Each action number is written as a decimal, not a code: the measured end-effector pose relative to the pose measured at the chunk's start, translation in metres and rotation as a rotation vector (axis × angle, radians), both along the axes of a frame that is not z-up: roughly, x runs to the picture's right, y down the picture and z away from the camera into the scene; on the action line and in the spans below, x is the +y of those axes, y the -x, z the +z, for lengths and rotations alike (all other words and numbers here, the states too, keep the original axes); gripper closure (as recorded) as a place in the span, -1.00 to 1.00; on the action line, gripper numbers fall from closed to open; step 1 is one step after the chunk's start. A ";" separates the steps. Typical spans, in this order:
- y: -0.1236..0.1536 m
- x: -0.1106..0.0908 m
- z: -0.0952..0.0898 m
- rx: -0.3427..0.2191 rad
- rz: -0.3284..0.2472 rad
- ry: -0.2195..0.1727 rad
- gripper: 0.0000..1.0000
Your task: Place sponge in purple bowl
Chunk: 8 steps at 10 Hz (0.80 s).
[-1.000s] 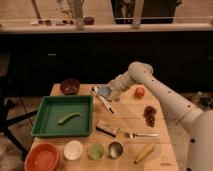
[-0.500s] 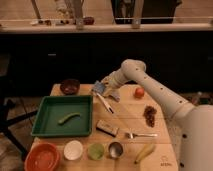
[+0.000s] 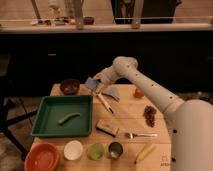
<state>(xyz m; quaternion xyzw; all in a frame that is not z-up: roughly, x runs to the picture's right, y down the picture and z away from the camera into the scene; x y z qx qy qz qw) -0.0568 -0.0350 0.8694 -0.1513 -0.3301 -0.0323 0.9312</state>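
The sponge (image 3: 91, 83), a small blue-grey block, is held in my gripper (image 3: 95, 83), which is shut on it above the table's back edge. The purple bowl (image 3: 70, 86), dark and glossy, stands on the table just left of the sponge and slightly lower. The arm reaches in from the right, over the back of the table. The sponge is beside the bowl's right rim, not over its middle.
A flat grey-blue wedge (image 3: 113, 93) and a white-handled utensil (image 3: 105, 103) lie right of the gripper. A green tray (image 3: 50, 125) holds a green pod. A brown-topped block (image 3: 108, 127), fork (image 3: 140, 135), orange bowl (image 3: 42, 157), white bowl (image 3: 73, 150), cups and a banana (image 3: 144, 152) sit in front.
My gripper has moved left and slightly back with the sponge, from over the wedge piece towards the purple bowl.
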 end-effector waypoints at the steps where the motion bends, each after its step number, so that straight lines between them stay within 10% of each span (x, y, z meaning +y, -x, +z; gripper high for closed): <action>1: 0.015 -0.003 0.003 -0.017 -0.021 -0.012 1.00; 8: 0.019 -0.004 0.005 -0.023 -0.027 -0.013 1.00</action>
